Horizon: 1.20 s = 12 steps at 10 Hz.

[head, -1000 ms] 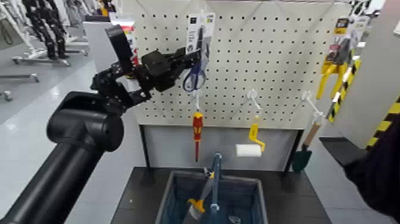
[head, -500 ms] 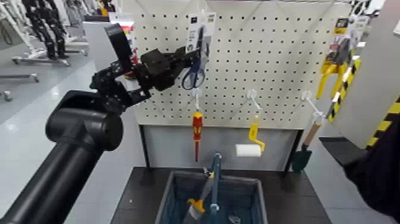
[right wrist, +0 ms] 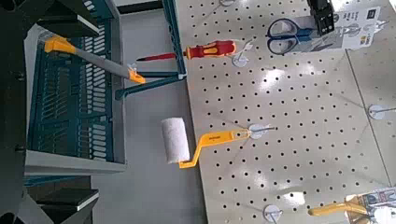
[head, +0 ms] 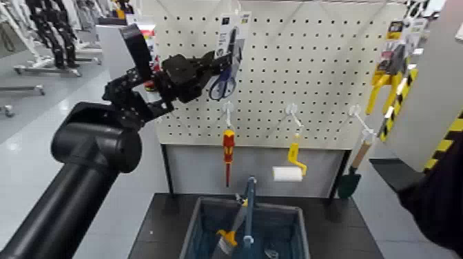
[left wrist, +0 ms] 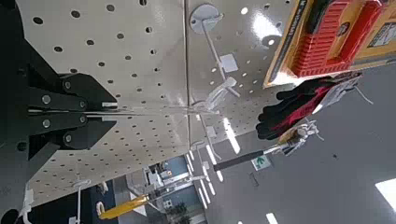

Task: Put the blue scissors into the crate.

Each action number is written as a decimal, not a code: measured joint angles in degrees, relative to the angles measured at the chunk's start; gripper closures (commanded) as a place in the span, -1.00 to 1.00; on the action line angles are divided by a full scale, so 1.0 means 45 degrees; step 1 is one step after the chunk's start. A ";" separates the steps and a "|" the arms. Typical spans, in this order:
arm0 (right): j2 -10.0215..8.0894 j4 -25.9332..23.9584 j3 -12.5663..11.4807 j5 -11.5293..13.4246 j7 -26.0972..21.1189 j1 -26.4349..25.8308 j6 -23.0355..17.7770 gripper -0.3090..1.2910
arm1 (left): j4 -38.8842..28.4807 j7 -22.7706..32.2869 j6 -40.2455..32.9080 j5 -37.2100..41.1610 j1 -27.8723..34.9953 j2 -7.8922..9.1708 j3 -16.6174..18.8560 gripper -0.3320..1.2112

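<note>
1. Scissors (head: 222,87) are hanging at the pegboard (head: 289,69), long axis near upright, blue loops lowermost; the left hand (head: 228,60) is reaching in from the robot's left, its jaws already closed flat on their card.
2. Crate (head: 300,224) is lying below, so the coming carry is probably turning on clearing the hook before descending.
3. Right hand (right wrist: 89,112) is waiting, empty and open, beside the crate.
4. Left fingers are hiding part of the blades.
</note>
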 measured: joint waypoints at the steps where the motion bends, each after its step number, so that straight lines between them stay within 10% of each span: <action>1: -0.0009 0.0002 -0.0006 -0.0010 0.0000 0.0000 0.0000 -0.50 | -0.0224 -0.0004 -0.0010 0.0000 0.0008 0.0011 0.0047 0.96; 12: 0.0020 0.0041 0.0004 -0.0033 0.0000 0.0004 0.0000 -0.50 | -0.3813 0.0400 0.1955 0.1927 0.2908 0.0165 -0.0159 0.96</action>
